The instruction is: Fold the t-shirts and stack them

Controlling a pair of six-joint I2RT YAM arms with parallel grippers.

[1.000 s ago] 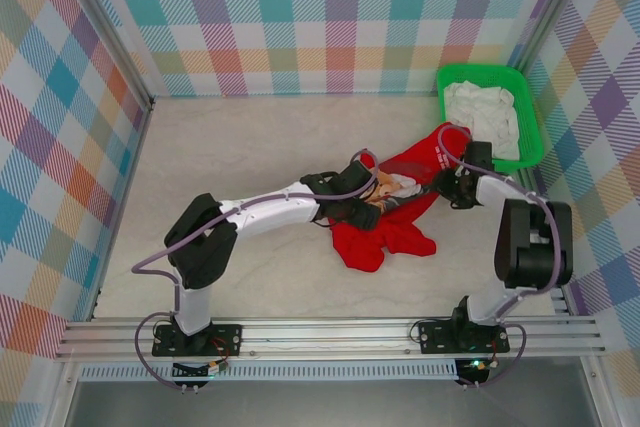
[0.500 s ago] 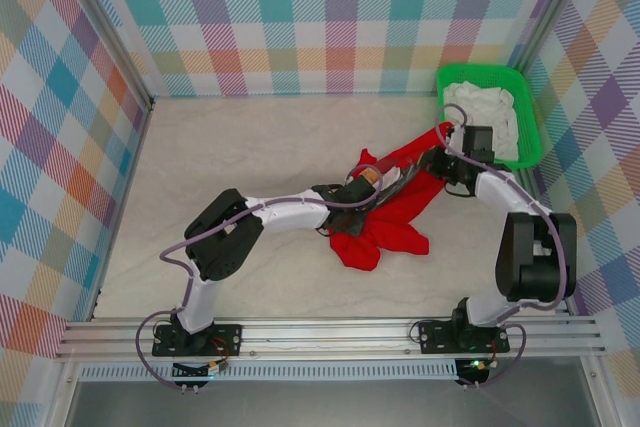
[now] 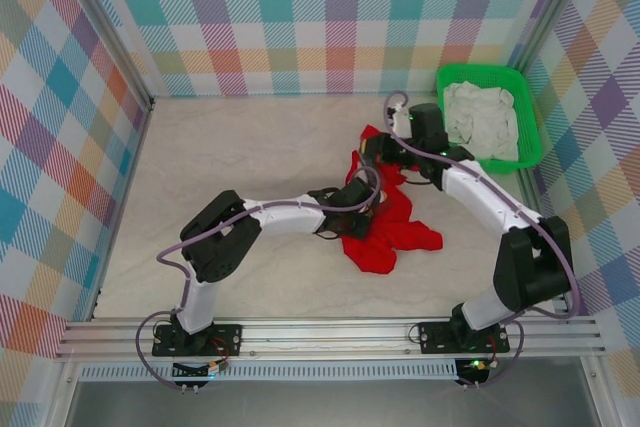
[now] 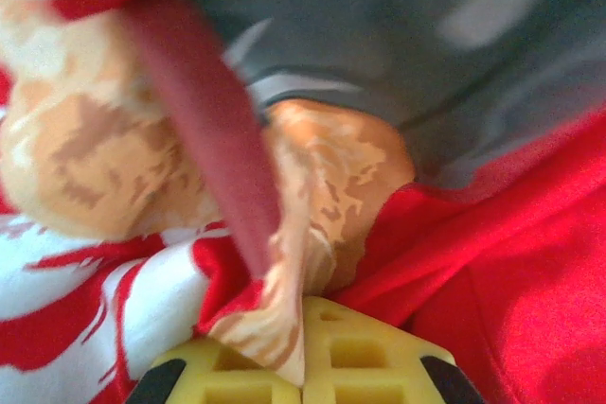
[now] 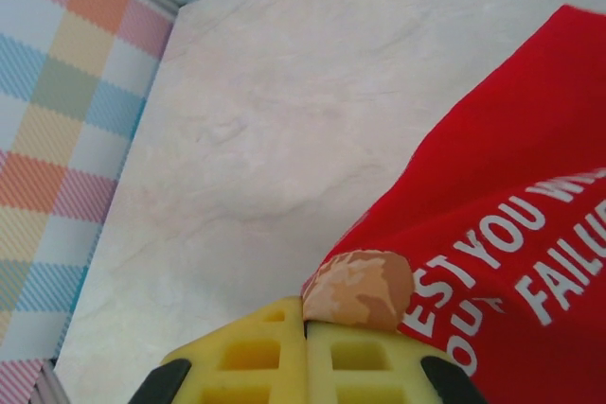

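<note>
I read the left gripper (image 4: 303,359) as fully closed: in the left wrist view its yellow pads meet with a fold of the tee (image 4: 530,262) pinched between them, at the tan bear print. From above, the left gripper (image 3: 363,197) sits low over the middle of the tee (image 3: 400,237), which lies crumpled on the tabletop (image 3: 250,147), right of centre. The right gripper (image 5: 305,347) is likewise closed on the tee (image 5: 511,167): a tan patch of print bulges out just above its pads, and red cloth with white lettering runs off to the right. In the top view the right gripper (image 3: 374,147) holds the far edge of the tee, and that edge stands up off the tabletop as a narrow red peak. The lower part of the tee spreads toward the near side, with one lobe pointing right. A green basket (image 3: 530,142) stands in the far right corner, well apart from the tee, with white cloth (image 3: 480,112) in it.
</note>
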